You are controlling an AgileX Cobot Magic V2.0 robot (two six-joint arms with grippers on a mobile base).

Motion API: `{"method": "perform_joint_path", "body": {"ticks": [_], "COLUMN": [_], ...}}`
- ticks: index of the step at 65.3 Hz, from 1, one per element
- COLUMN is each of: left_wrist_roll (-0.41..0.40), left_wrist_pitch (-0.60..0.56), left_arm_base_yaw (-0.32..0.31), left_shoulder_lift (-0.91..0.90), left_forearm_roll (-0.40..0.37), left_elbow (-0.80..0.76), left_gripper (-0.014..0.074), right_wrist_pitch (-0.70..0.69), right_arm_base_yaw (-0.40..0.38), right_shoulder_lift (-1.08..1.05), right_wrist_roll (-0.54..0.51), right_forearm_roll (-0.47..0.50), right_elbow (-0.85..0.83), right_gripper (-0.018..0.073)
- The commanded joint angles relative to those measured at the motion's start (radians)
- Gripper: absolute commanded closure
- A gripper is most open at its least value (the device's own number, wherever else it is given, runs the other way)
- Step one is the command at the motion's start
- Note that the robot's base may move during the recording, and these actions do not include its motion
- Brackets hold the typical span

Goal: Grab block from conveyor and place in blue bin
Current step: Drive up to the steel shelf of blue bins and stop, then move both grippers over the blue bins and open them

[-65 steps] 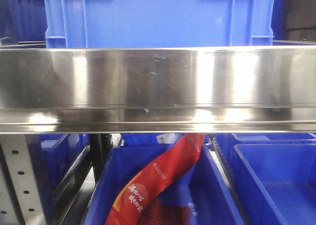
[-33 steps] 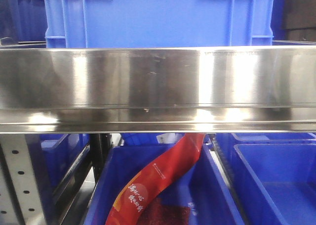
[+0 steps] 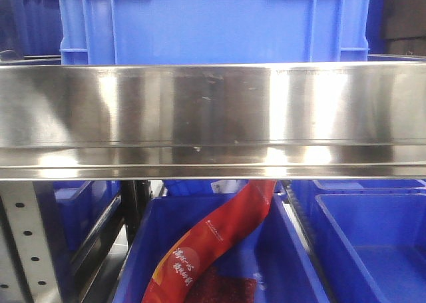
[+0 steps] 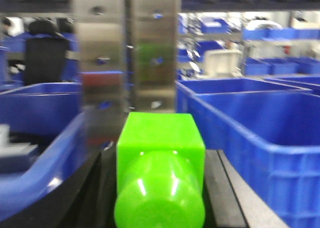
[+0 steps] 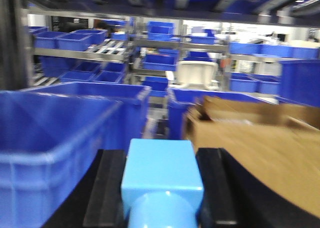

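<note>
Front cam: no arm, end effector or block in shot. A steel rail (image 3: 213, 116) runs across the middle, w/ a blue crate (image 3: 213, 23) above it and a lower tub (image 3: 373, 250) plus a red pouch (image 3: 213, 240) beneath. Conveyor not seen in any view.

Left wrist cam: the green block (image 4: 160, 138) sits in the left end effector (image 4: 161, 155), w/ the dark fingers (image 4: 218, 188) tight on both sides and no gap showing, so it reads as clamped. Long axis runs along the fingers: square end out, rounded end toward cam. A blue bin (image 4: 250, 133) lies just to the right, so the drop looks like a short sideways move, prob. w/ some lift to clear the rim.

Right wrist cam: the right end effector (image 5: 161, 153) is likewise closed round a light-blue block (image 5: 160, 170). A 2nd bin (image 5: 60, 138) is on its left, a cardboard box (image 5: 260, 143) on its right. Which arm is nearer a bin: can't tell. Only the 2 wrist cams show blocks and grip; the front cam shows only the rack.
</note>
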Motion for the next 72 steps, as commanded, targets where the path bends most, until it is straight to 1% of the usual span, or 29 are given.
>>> {"method": "perform_joint_path", "body": {"ticks": [1, 13, 28, 36, 45, 49, 51, 53, 57, 65, 69, 72], "left_wrist_roll": [0.0, 0.0, 0.0, 0.0, 0.0, 0.0, 0.0, 0.0, 0.0, 0.0, 0.0, 0.0], "left_wrist_pitch": [0.0, 0.0, 0.012, 0.01, 0.01, 0.008, 0.001, -0.005, -0.024, -0.042, -0.042, -0.042], "left_arm_base_yaw": [-0.062, -0.217, -0.372, -0.411, -0.417, -0.417, -0.417, -0.417, -0.417, -0.417, -0.417, -0.417], "left_shoulder_lift": [0.102, 0.325, 0.601, 0.741, 0.867, 0.901, 0.919, 0.935, 0.958, 0.985, 0.987, 0.987], "left_forearm_roll": [0.005, 0.005, 0.005, 0.007, 0.007, 0.007, 0.007, 0.004, -0.009, -0.032, -0.032, -0.032], "left_elbow": [-0.079, -0.239, -0.453, -0.567, -0.663, -0.686, -0.694, -0.701, -0.703, -0.703, -0.703, -0.703], "left_gripper": [0.0708, 0.0708, 0.0708, 0.0708, 0.0708, 0.0706, 0.0699, 0.068, 0.0596, 0.0308, 0.0202, 0.0139], "right_wrist_pitch": [-0.043, -0.051, -0.069, -0.069, -0.069, -0.069, -0.069, -0.069, -0.069, -0.069, -0.069, -0.069], "right_arm_base_yaw": [0.047, 0.178, 0.317, 0.343, 0.343, 0.343, 0.343, 0.343, 0.343, 0.343, 0.343, 0.343], "right_shoulder_lift": [0.1, 0.304, 0.557, 0.684, 0.784, 0.816, 0.834, 0.849, 0.886, 0.932, 0.938, 0.938], "right_wrist_roll": [0.0, 0.0, 0.0, 0.0, 0.0, 0.0, 0.0, 0.0, 0.0, 0.0, 0.0, 0.0], "right_forearm_roll": [-0.004, -0.004, -0.004, -0.004, -0.004, 0.001, 0.01, 0.016, 0.016, 0.029, 0.029, 0.029], "right_elbow": [-0.068, -0.211, -0.385, -0.482, -0.552, -0.572, -0.583, -0.591, -0.605, -0.612, -0.612, -0.612], "right_gripper": [0.0721, 0.0721, 0.0721, 0.0721, 0.0718, 0.0687, 0.0653, 0.0617, 0.0494, 0.0221, 0.0141, 0.0119]}}
